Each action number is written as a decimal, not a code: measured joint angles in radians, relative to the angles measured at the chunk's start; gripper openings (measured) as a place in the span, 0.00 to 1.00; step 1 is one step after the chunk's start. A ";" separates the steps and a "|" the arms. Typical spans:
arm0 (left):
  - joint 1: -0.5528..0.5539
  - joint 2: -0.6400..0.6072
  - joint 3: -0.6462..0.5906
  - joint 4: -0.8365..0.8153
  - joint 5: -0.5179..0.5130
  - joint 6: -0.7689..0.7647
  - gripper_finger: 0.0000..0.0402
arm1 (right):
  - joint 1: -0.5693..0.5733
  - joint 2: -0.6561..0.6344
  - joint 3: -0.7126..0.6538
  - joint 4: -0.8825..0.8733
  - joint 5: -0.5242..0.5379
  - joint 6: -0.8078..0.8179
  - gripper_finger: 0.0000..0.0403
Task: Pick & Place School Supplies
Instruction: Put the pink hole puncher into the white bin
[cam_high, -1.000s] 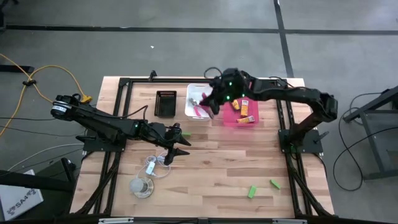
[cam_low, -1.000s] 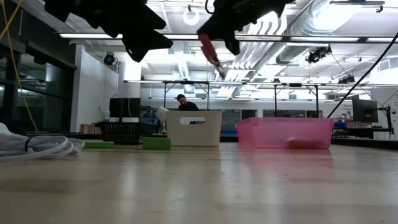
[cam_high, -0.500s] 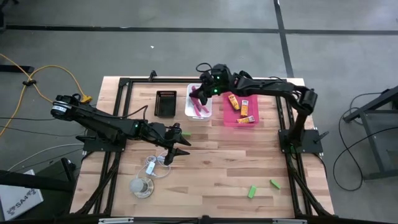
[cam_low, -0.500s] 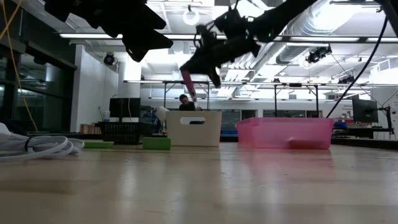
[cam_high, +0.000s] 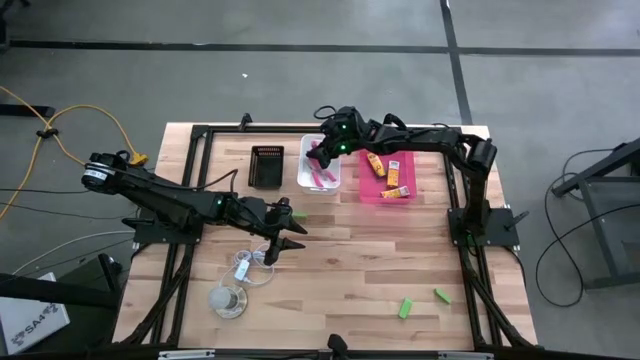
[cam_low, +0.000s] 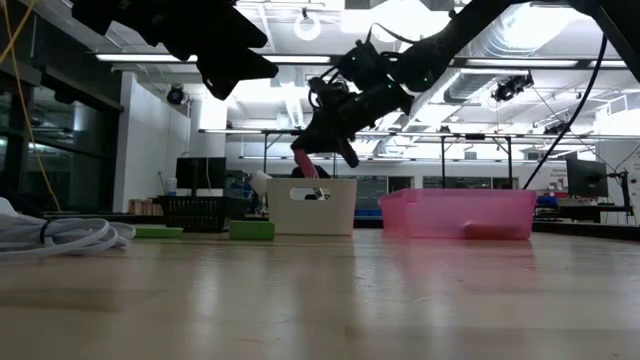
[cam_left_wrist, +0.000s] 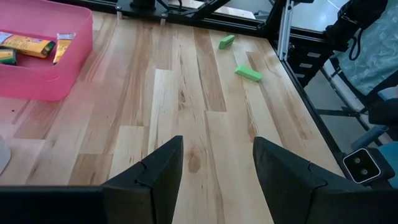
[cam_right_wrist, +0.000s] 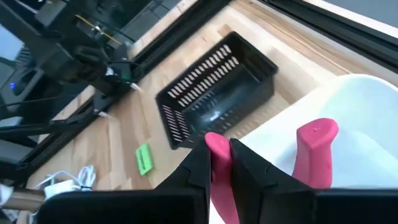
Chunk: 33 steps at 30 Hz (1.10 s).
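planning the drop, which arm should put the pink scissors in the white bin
Right: the right gripper holds the pink scissors over the white bin. The left gripper hangs open mid-table.

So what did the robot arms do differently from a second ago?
The right gripper, shut on the pink-handled scissors, swung from the edge of the pink bin across to above the white bin and came lower. A second pink-handled pair lies in that bin. The left gripper stayed open over mid-table, and the green pieces and white cord stayed put.
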 joint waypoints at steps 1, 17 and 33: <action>0.000 0.000 0.000 0.000 0.000 0.000 0.47 | 0.000 0.000 0.000 -0.008 0.004 0.000 0.08; 0.000 0.000 0.000 0.000 0.001 0.000 0.47 | 0.003 0.007 0.000 -0.074 0.042 -0.008 0.08; 0.000 0.000 0.000 0.000 0.002 0.000 0.47 | 0.001 0.007 0.000 -0.097 0.097 0.001 0.10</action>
